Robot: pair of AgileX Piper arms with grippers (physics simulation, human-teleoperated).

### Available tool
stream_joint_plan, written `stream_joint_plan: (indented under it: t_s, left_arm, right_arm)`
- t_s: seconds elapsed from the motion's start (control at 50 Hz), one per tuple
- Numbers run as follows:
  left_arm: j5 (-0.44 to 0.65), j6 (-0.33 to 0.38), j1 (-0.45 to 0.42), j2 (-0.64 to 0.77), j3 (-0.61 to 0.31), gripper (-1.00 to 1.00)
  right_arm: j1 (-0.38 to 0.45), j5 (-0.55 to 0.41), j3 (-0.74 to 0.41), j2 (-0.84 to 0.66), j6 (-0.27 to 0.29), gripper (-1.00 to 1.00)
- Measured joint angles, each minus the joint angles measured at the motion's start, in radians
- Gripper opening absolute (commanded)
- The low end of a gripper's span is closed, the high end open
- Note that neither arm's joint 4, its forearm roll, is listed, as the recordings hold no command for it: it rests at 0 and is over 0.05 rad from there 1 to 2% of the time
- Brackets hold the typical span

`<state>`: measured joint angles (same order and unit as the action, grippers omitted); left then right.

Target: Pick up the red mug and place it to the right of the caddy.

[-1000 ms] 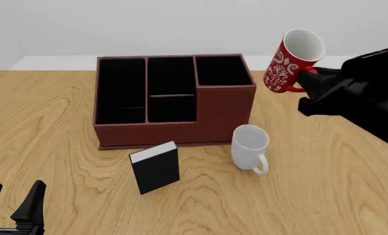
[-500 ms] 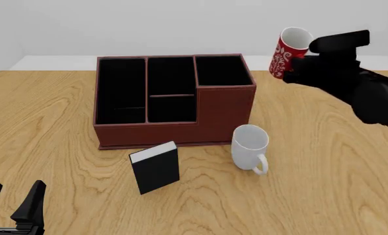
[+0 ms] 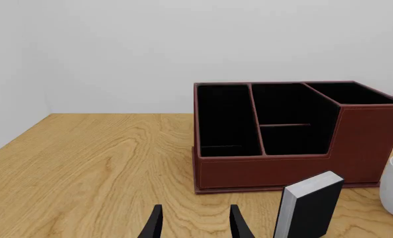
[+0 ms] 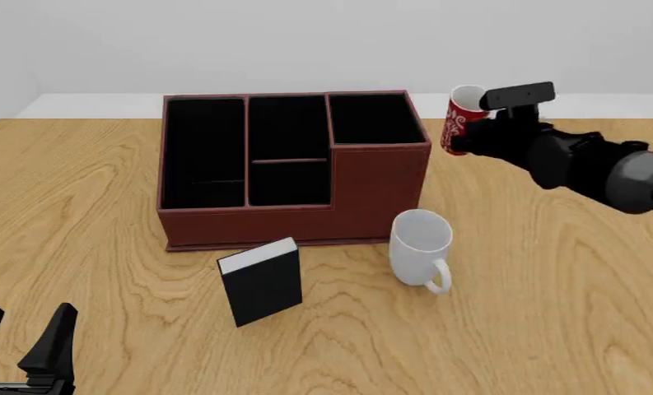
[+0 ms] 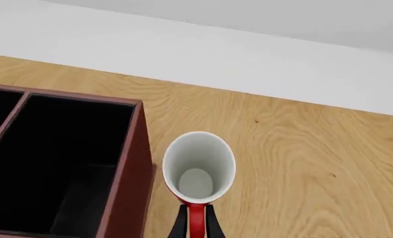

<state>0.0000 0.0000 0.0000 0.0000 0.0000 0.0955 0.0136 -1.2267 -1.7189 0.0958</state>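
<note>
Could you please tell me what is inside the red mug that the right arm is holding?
The red mug looks empty: the right wrist view shows its plain white wall and bottom. The right pincer is shut on its handle, beside the caddy.

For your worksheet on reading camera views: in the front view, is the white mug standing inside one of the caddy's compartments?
No. The white mug stands on the table in front of the caddy.

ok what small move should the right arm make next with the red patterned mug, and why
Probably lower it straight down, then release. The small red mug with white swirls is upright, held by its handle in the right gripper, already just right of the dark reddish-brown compartment caddy. Whether it touches the wooden table is unclear.
</note>
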Motion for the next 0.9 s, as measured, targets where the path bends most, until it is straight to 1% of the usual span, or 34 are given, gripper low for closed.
stream_joint_plan:
  t_s: [0.38, 0.9]
  left_arm:
    - [0.0, 0.0, 0.0, 0.0, 0.0, 1.0]
    - [0.0, 0.0, 0.0, 0.0, 0.0, 1.0]
  right_arm:
    - [-0.002, 0.038, 0.006, -0.11, 0.007, -1.0]
    - [0.001, 0.073, 0.031, -0.182, 0.009, -1.0]
